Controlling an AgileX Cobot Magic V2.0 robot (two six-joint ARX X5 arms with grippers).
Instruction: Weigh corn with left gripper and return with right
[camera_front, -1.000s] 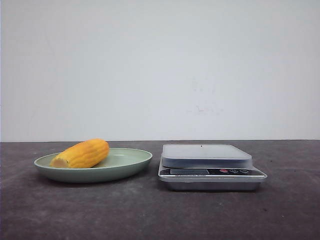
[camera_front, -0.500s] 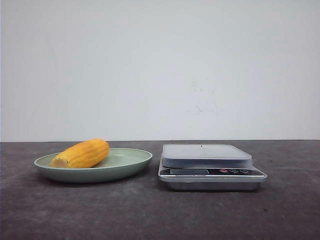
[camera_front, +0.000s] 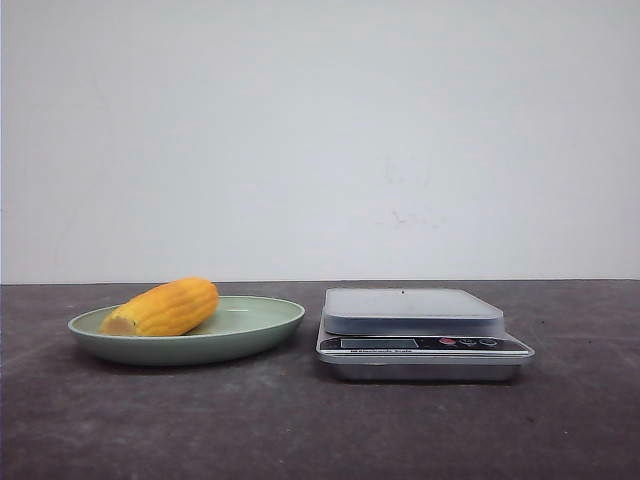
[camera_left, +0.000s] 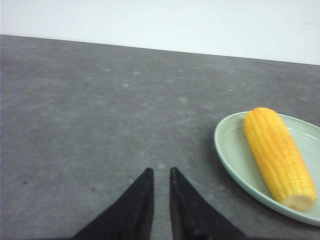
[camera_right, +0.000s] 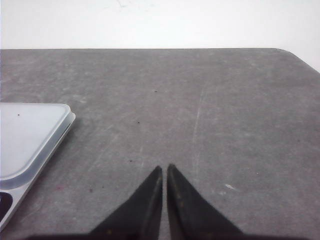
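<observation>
The corn (camera_front: 165, 307), a stubby yellow-orange cob with a pale cut end, lies on its side in a pale green plate (camera_front: 255, 330) left of the scale (camera_front: 420, 335). In the left wrist view the corn (camera_left: 277, 155) lies in the plate (camera_left: 230, 155), off to one side of my left gripper (camera_left: 161, 172). That gripper is empty over bare table, its black fingers nearly together with a narrow gap. My right gripper (camera_right: 164, 169) is shut and empty over bare table beside the scale's corner (camera_right: 35, 135). Neither gripper shows in the front view.
The dark grey table (camera_front: 300, 420) carries only the plate and the scale. A white wall stands behind. The table's far corner (camera_right: 287, 52) shows in the right wrist view.
</observation>
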